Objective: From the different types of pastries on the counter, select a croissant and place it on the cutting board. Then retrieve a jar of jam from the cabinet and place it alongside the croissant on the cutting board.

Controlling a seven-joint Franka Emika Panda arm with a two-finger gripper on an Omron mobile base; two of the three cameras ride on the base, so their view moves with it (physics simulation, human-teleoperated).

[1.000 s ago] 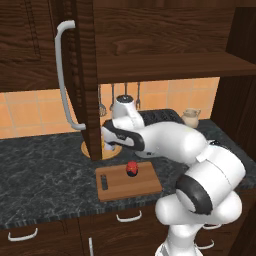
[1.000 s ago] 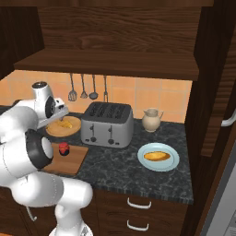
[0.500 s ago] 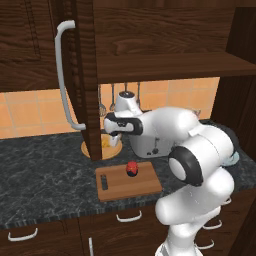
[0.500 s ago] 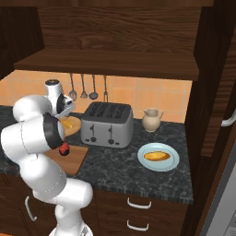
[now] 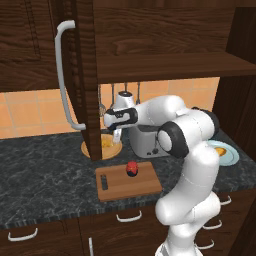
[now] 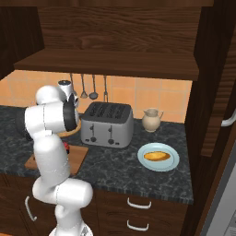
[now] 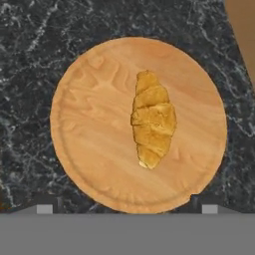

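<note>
Swinging left since a second ago, the white arm now holds its gripper (image 5: pixel 116 138) above the round tan wooden dish (image 7: pixel 94 149), its dark fingertips (image 7: pixel 44 203) spread wide with nothing between them. On the dish's grained surface lies the small golden-yellow croissant (image 7: pixel 152 119), ridged and tapered at both ends. A red-lidded, dark-bodied jar of jam (image 5: pixel 132 169) sits on the flat light-brown wooden cutting board (image 5: pixel 128 183), on the dark marbled stone counter (image 5: pixel 45 175).
</note>
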